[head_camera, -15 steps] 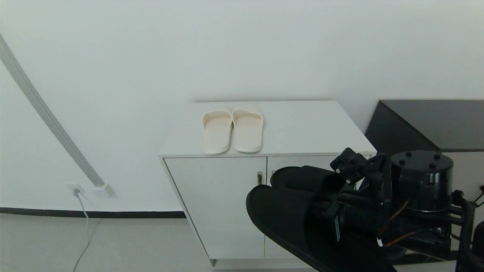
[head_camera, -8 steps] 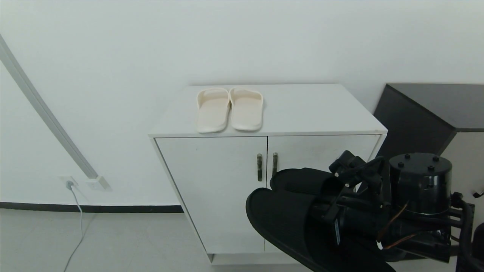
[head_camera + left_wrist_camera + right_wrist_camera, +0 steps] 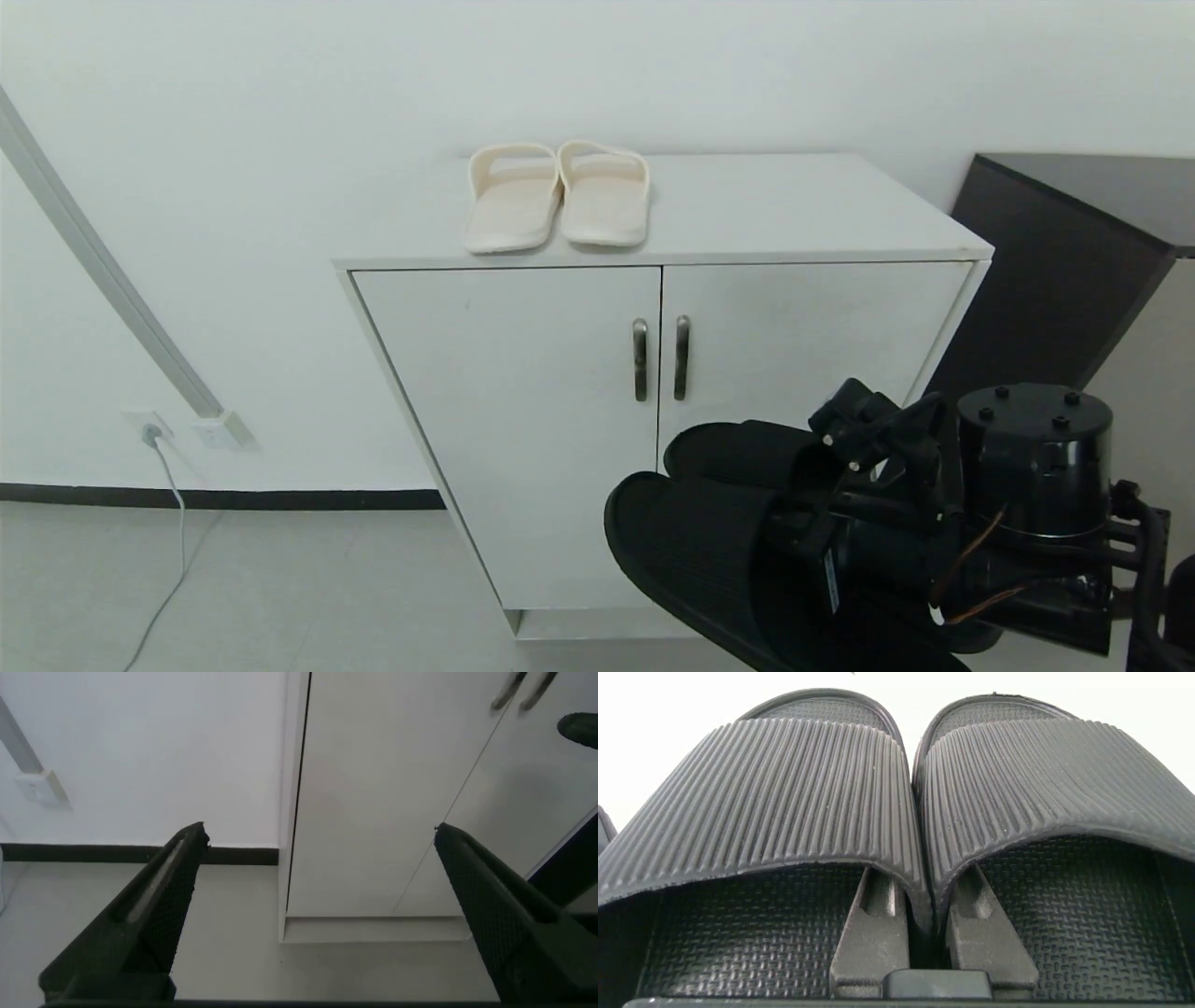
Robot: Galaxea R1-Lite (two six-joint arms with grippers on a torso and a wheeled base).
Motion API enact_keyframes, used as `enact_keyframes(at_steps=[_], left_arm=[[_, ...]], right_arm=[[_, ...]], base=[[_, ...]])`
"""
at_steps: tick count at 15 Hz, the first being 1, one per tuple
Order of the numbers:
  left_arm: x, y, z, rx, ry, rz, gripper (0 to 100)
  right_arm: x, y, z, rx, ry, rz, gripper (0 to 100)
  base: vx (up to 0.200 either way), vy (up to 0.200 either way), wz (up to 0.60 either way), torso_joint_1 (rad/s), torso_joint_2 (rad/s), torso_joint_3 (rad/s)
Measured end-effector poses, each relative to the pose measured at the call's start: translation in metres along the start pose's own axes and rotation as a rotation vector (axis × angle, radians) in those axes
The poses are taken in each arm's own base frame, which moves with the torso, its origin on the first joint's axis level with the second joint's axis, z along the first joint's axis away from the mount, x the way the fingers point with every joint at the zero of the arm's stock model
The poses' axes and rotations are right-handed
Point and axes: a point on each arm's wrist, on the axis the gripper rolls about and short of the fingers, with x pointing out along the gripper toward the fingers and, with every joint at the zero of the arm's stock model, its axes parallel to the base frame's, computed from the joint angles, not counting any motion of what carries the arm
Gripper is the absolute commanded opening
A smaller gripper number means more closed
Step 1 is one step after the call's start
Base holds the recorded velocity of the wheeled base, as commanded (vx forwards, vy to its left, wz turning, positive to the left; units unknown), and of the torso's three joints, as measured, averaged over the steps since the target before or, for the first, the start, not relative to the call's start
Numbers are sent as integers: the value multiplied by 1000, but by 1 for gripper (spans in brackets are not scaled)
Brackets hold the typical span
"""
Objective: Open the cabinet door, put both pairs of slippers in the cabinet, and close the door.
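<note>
A white cabinet (image 3: 523, 420) stands against the wall with both doors shut and two metal handles (image 3: 660, 358) at the middle. A cream pair of slippers (image 3: 557, 196) lies on its top, towards the left. A black pair of slippers (image 3: 709, 523) hangs low in front of the right door, with my right gripper (image 3: 822, 537) shut on it. In the right wrist view the fingers (image 3: 870, 938) reach under both ribbed straps of the black pair (image 3: 822, 793) and pinch the inner sides together. My left gripper (image 3: 318, 835) is open, pointing towards the cabinet but still well away from it.
A dark cabinet (image 3: 1074, 271) stands right of the white one. A wall socket with a cable (image 3: 149, 434) and a slanted grey conduit (image 3: 93, 252) are on the wall to the left. Bare floor (image 3: 280, 588) lies left of the cabinet.
The whole head picture has shifted: the cabinet now sits higher and more of its doors shows, so the camera moved. My right gripper still holds the black slippers in the same spot.
</note>
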Motion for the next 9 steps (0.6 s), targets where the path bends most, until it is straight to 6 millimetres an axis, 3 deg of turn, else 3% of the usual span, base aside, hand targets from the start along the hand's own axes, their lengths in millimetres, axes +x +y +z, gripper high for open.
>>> enact_keyframes(at_steps=[9], left_arm=[[0,0,0,0,-1,0,100]], right_arm=[[0,4,-4,-2,17,15,0]], base=[[0,0,0,-99,455,352]])
